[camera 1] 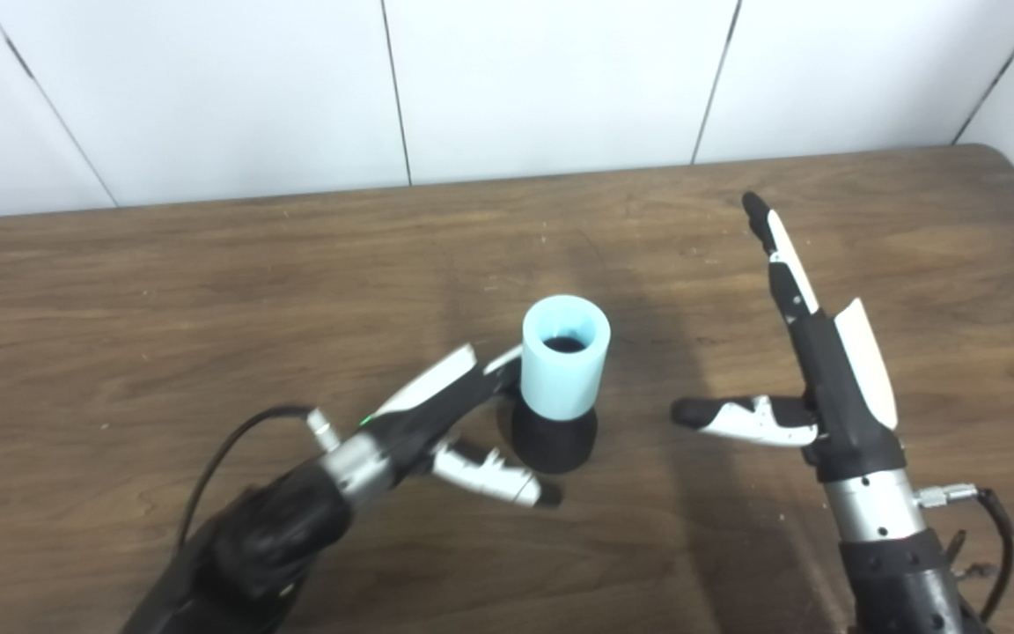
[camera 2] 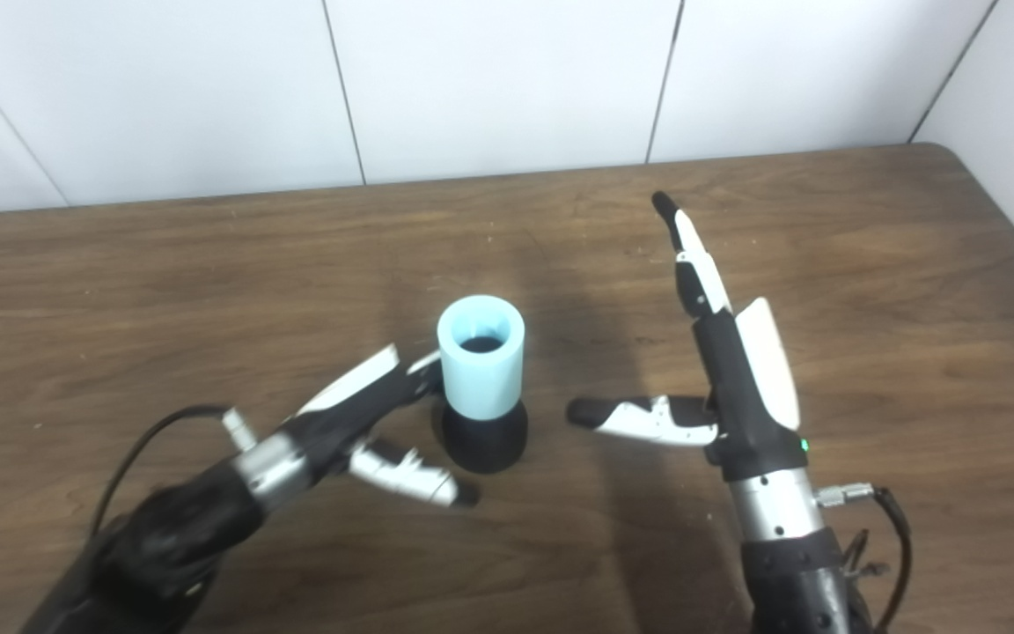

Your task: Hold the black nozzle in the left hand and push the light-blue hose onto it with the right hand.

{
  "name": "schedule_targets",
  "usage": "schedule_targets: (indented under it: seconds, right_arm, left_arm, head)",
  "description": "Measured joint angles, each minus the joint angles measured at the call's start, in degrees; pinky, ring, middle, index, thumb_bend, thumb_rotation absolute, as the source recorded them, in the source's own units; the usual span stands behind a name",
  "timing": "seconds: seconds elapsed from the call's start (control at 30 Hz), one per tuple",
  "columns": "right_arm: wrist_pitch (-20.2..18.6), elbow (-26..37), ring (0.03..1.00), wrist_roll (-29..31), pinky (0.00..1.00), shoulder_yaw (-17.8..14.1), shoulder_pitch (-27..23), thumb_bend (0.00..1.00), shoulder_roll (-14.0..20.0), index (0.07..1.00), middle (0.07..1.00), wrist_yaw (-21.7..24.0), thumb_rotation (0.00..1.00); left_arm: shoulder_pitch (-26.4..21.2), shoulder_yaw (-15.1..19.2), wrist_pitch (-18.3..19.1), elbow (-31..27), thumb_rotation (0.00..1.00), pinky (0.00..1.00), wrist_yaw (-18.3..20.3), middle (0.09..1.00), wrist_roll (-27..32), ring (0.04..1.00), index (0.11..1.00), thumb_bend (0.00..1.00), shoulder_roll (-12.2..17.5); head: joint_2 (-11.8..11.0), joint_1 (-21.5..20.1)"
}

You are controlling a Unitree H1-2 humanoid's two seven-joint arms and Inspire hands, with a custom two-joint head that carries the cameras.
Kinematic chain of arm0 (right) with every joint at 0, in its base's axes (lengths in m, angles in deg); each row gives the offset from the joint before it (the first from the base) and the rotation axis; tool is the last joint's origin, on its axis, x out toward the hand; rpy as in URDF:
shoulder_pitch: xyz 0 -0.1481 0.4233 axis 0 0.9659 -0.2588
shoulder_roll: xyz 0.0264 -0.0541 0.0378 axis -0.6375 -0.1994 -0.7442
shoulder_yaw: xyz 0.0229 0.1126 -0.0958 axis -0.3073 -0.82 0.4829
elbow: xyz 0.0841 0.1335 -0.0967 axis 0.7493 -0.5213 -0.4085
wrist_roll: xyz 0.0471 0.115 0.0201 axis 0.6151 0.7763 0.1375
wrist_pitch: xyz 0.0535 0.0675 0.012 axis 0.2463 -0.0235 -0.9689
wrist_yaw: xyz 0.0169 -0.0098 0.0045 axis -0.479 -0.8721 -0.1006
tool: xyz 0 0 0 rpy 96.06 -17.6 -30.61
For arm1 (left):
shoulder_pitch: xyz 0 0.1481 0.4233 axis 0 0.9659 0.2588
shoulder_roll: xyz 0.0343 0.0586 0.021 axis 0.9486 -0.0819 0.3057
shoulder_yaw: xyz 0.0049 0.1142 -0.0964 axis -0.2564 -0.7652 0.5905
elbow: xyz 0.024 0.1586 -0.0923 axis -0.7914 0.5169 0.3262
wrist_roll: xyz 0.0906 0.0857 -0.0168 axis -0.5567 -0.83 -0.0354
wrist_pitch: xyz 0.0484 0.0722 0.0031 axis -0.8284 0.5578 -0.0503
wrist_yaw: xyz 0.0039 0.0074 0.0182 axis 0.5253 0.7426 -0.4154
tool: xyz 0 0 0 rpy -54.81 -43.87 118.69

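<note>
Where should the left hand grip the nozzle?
Grip the flared black base of the nozzle, below the hose, which already sits upright over its top. Come in level from the left, where the left hand is open, fingers behind and thumb in front. The base is the only black part exposed, so a low wrap likely suits best.

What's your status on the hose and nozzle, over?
Left hand open beside black nozzle. Right hand open, clear. Light-blue hose seated upright on nozzle, on table. Nothing in the way.
</note>
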Motion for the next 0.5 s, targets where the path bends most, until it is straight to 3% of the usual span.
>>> schedule_targets:
  seconds: [0.13, 0.23, 0.27, 0.37, 0.43, 0.5]
  right_arm:
    - [-3.9, -2.4, 1.0, 10.3, 1.0, 0.3, 0.9, 0.81, -3.3, 1.0, 1.0, -0.4, 0.7]
    - [-9.2, -2.7, 1.0, 18.1, 1.0, 0.4, 1.2, 0.77, -6.7, 1.0, 1.0, -1.3, 0.7]
    - [-10.3, -2.7, 1.0, 19.7, 1.0, 0.5, 1.2, 0.76, -7.3, 1.0, 1.0, -1.6, 0.72]
    - [-11.8, -3.1, 1.0, 24.0, 1.0, 0.6, 1.3, 0.75, -7.4, 1.0, 1.0, -1.8, 0.79]
    - [-11.8, -5.2, 1.0, 26.7, 1.0, 0.4, 0.9, 0.71, -7.0, 1.0, 1.0, -1.3, 0.83]
    - [-11.8, -6.6, 1.0, 27.8, 1.0, 0.0, 0.8, 0.69, -6.6, 1.0, 1.0, -1.1, 0.86]
  left_arm:
    - [5.3, 9.0, 2.0, -5.7, 0.27, 0.93, -2.9, 0.999, 1.0, 0.983, 1.0, 0.73, 0.1]
    - [11.5, 14.9, 0.6, -10.8, 0.31, 0.88, -9.5, 1.0, 1.8, 0.97, 1.0, 0.75, -5.8]
    - [13.8, 15.9, -0.8, -11.2, 0.36, 0.91, -11.9, 1.0, 1.7, 0.973, 1.0, 0.76, -8.6]
    - [19.9, 16.7, -6.4, -8.4, 0.54, 0.96, -16.9, 1.0, 1.9, 0.992, 1.0, 0.78, -14.8]
    - [20.5, 18.6, -9.7, -4.2, 0.6, 0.99, -19.2, 1.0, 3.2, 0.998, 1.0, 0.78, -15.1]
    - [20.8, 20.0, -10.2, -2.1, 0.62, 1.0, -21.7, 1.0, 5.4, 1.0, 1.0, 0.78, -15.1]
  head:
    - [-0.9, -0.4]
    - [-1.2, -0.2]
    - [-1.2, -0.3]
    - [-1.2, 0.2]
    - [-1.3, 0.2]
    - [-1.2, -0.4]
